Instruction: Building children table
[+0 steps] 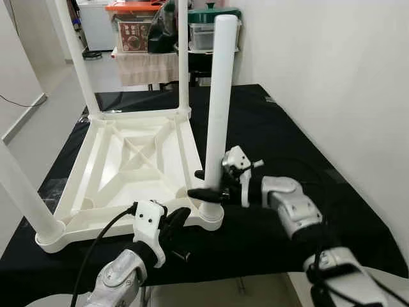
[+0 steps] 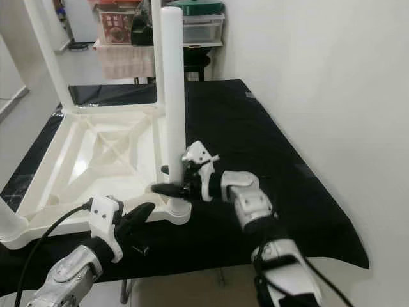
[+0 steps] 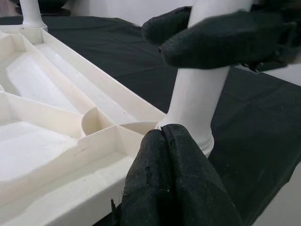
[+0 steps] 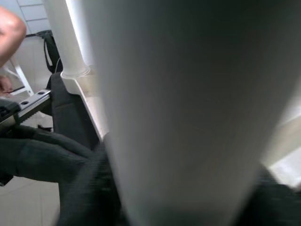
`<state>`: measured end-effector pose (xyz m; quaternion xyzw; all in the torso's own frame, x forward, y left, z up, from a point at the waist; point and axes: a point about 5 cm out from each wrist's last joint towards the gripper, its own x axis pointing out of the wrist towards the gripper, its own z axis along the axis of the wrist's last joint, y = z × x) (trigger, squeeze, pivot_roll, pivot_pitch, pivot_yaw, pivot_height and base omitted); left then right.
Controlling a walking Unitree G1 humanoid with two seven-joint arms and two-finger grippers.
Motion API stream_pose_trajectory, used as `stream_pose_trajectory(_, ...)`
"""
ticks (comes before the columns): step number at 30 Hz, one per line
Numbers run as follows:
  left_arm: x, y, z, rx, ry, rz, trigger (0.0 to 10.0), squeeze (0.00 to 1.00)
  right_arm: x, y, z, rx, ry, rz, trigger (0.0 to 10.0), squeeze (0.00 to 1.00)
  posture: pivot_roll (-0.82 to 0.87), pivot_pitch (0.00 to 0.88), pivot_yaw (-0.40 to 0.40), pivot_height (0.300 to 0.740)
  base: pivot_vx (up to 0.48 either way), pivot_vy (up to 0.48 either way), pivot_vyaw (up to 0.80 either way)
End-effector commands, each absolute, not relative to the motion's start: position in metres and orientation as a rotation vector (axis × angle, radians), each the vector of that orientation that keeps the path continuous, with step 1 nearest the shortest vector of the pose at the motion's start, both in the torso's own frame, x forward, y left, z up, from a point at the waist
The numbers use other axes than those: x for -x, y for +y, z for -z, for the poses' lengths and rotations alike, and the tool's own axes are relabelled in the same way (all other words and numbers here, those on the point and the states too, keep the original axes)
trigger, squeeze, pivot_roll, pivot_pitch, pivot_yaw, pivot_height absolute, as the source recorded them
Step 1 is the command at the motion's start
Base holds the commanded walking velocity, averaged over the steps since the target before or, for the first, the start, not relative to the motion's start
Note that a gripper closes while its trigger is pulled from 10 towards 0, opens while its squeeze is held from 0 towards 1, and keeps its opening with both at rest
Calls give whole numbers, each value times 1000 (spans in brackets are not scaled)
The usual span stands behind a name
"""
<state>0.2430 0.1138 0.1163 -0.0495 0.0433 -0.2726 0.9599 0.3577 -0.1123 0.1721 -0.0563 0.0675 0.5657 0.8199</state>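
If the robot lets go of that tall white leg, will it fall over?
Probably not: the white leg stands upright in the upturned tabletop's corner socket. It looks stiff, smooth plastic, so it might slip in the right gripper. Being round, it would likely roll if loose.

Black cloth (image 1: 281, 134) covers the worktop, reaching to the white wall (image 1: 332, 70) on the right side. Background, far end: small side table w/ beige cloth (image 1: 147, 67) hanging off its front. On it: clear storage bin w/ orange lid (image 1: 132, 25), another clear bin w/ dark green lid (image 1: 214, 25), dark bag (image 1: 163, 32) between them. Light floor (image 1: 38, 121) to the left, thin black cable (image 1: 22, 102) lying along it.
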Motion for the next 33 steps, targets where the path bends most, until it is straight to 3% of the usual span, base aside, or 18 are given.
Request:
stream_pose_trajectory(1,-241,114,-114,83,91,544,10000,0,-360,-117,-173,87,145,-1208,0,0,17,0,-50,740,0,0,0)
stream_pose_trajectory(10,-236,115,-116,68,83,526,10000,0,-362,-122,-159,107,142,-1080,0,0,18,0,-43,740,0,0,0)
stream_pose_trajectory(12,-234,117,-118,50,74,513,10000,0,-353,-115,-136,102,236,-877,0,0,17,0,-43,740,0,0,0)
stream_pose_trajectory(13,-234,117,-118,50,74,513,10000,0,-353,-115,-136,102,236,-877,0,0,17,0,-43,740,0,0,0)
stream_pose_trajectory(15,-234,118,-120,39,70,507,10000,0,-324,-100,-110,8,366,-504,0,0,10,0,-31,740,0,0,0)
stream_pose_trajectory(18,-234,119,-119,41,78,518,10000,0,-311,-84,-118,151,299,-534,0,0,-18,0,-12,740,0,0,0)
stream_pose_trajectory(24,-237,115,-120,49,86,543,10000,0,-328,-84,-117,153,298,-558,0,0,-5,0,-23,740,0,0,0)
stream_pose_trajectory(25,-237,115,-121,52,82,533,10000,0,-330,-81,-116,133,306,-577,10000,0,-3,0,-27,740,0,0,0)
stream_pose_trajectory(27,-237,115,-121,52,82,533,10000,0,-330,-81,-116,133,306,-577,10000,0,-3,0,-27,740,0,0,0)
stream_pose_trajectory(28,-237,116,-122,54,78,522,10000,0,-331,-77,-120,111,285,-606,10000,667,1,0,-31,740,0,0,0)
stream_pose_trajectory(29,-237,116,-122,55,76,513,10000,0,-328,-74,-126,94,278,-601,10000,667,1,0,-31,740,0,0,0)
stream_pose_trajectory(30,-238,116,-123,56,74,510,10000,0,-326,-70,-133,65,259,-648,10000,1000,4,0,-37,740,0,0,0)
stream_pose_trajectory(33,-238,115,-123,58,75,514,10000,0,-326,-64,-157,48,125,-866,10000,1000,2,0,-34,740,0,0,0)
